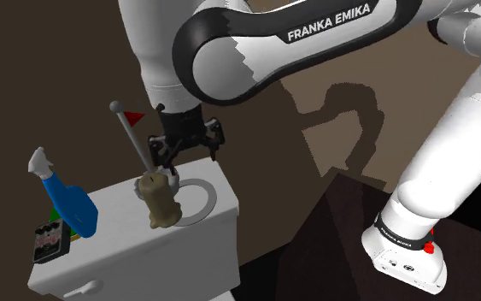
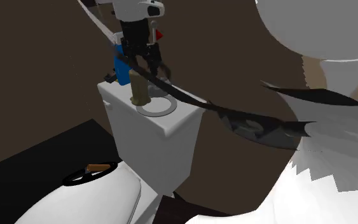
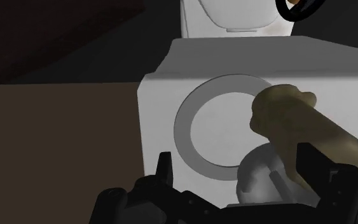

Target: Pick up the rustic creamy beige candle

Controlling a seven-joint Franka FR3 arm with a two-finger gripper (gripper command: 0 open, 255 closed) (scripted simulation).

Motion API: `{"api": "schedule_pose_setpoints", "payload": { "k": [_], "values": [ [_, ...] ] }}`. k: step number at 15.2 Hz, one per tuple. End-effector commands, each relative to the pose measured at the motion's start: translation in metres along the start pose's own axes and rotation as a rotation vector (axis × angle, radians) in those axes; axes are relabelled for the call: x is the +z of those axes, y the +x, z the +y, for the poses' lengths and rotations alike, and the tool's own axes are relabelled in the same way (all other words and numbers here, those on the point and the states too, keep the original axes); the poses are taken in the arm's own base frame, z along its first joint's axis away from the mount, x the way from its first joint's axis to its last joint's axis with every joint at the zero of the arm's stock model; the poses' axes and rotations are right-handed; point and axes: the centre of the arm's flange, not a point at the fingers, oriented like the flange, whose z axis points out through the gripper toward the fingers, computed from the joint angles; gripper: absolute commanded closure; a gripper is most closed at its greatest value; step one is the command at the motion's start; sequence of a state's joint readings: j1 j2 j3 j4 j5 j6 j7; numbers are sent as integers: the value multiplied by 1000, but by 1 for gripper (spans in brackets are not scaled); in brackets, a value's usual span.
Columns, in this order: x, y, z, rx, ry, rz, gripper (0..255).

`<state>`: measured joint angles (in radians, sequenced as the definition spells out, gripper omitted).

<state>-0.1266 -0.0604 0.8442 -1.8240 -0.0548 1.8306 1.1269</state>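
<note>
Candle: lumpy, beige, standing on the white tank lid of a toilet. Its long axis is roughly upright in both outside views. It sits just beside a flat grey ring, which lies at about 3 o'clock from it in the shoulder view. A blue spray bottle is at about 9 o'clock, apart from it.

Gripper: hangs close over the candle's top, fingers spread wide and clasping nothing. In the shoulder view the candle lies at about 7 o'clock from the fingertips. In the second exterior view the candle is near 6 o'clock, straight under the gripper.

Wrist view: the candle is off centre in the gripper. It sits against one black finger and partly behind it, while the other finger stands well apart from it over the ring. I cannot tell whether that near finger touches the wax.

Judgement: the hand is not centred. The grasp likely needs a sideways shift toward the candle so the upright body sits between the fingers before the descent and squeeze (otherwise the near finger may land on top and tip it).
</note>
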Motion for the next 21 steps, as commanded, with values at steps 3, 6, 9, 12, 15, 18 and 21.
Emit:
{"api": "schedule_pose_setpoints", "payload": {
  "k": [3,6,9,12,15,18,21],
  "values": [
    [12,9,-53,54,-18,26,0],
    [22,17,-92,90,-33,45,0],
    [36,19,-105,102,-38,50,0],
    [52,17,-105,102,-38,50,0],
    [66,16,-105,102,-38,50,0],
    [66,15,-105,102,-38,50,255],
    [66,15,-105,102,-38,51,255]
  ]
}}
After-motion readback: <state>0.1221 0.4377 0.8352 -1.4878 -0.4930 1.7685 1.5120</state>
